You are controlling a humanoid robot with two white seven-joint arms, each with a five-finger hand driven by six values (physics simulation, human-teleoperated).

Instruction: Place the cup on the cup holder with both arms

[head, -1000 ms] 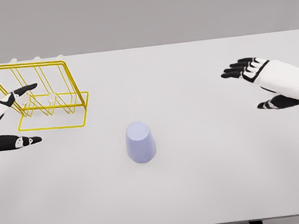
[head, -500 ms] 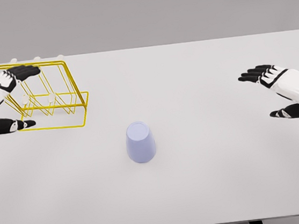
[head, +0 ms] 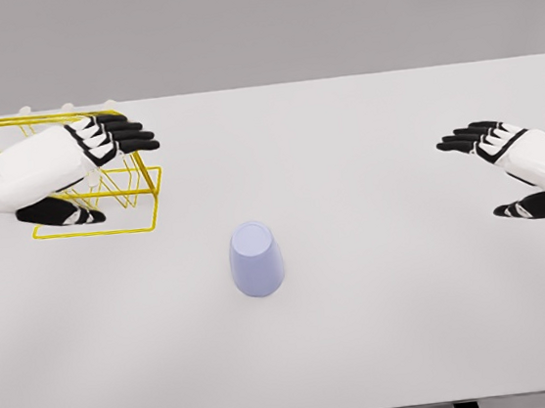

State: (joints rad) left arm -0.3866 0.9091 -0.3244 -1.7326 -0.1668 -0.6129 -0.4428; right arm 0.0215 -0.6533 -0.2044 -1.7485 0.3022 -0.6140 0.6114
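A pale lilac cup (head: 256, 259) stands upside down mid-worktop (head: 385, 329), untouched, both the left hand (head: 91, 170) and right hand (head: 505, 168) spread wide and empty.

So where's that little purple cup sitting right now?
In the head view, the cup stands upside down on the white table, slightly left of centre, in front of and right of the yellow wire holder, untouched by either hand.

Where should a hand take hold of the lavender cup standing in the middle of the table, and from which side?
Probably around the side wall of the cup, coming in level from its left with the open left hand. It seems to stand upside down with its closed base up, so no rim offers itself. The left hand is open over the yellow wire holder.
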